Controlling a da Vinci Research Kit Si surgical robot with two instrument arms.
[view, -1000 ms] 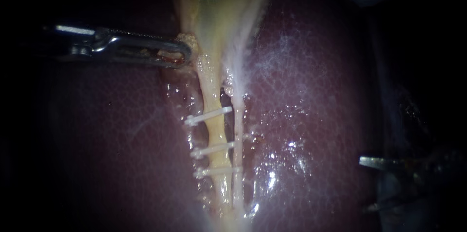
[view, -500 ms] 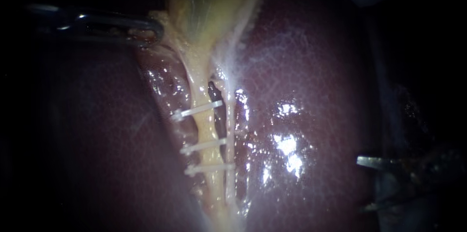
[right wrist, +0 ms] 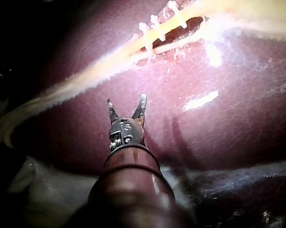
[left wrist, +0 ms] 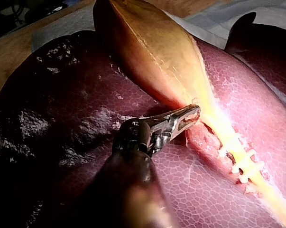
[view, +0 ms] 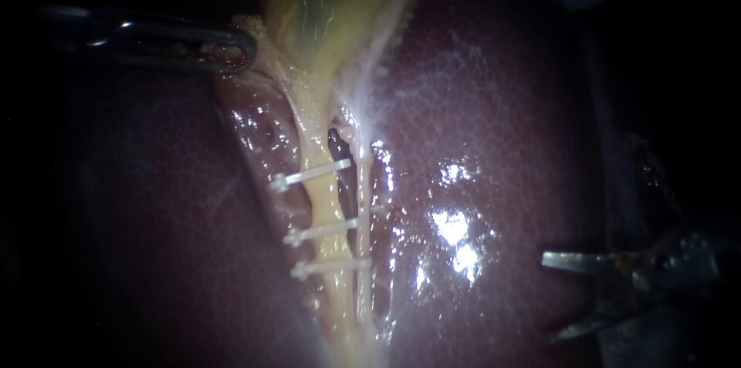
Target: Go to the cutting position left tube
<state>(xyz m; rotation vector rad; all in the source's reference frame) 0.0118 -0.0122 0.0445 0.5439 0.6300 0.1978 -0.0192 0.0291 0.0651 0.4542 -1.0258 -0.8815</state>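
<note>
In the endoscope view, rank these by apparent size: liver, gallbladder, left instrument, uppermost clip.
Largest first: liver, gallbladder, left instrument, uppermost clip. The instrument's shaft fades into shadow, so its rank against the gallbladder is unsure.

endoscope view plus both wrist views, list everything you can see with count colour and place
liver: one, dark red, under everything else
gallbladder: one, yellow-green, on the liver, narrowing toward the tubes
left tube: one, yellow, running on from the gallbladder over the liver
right tube: one, pale, thinner, beside the left tube
clips: three, white, across the left tube
bench: one, tan, beyond the liver's edge
left instrument: one, metal, jaws shut on the gallbladder at its narrow end
right instrument: one, metal, jaws open, over the liver, apart from the tubes
</note>
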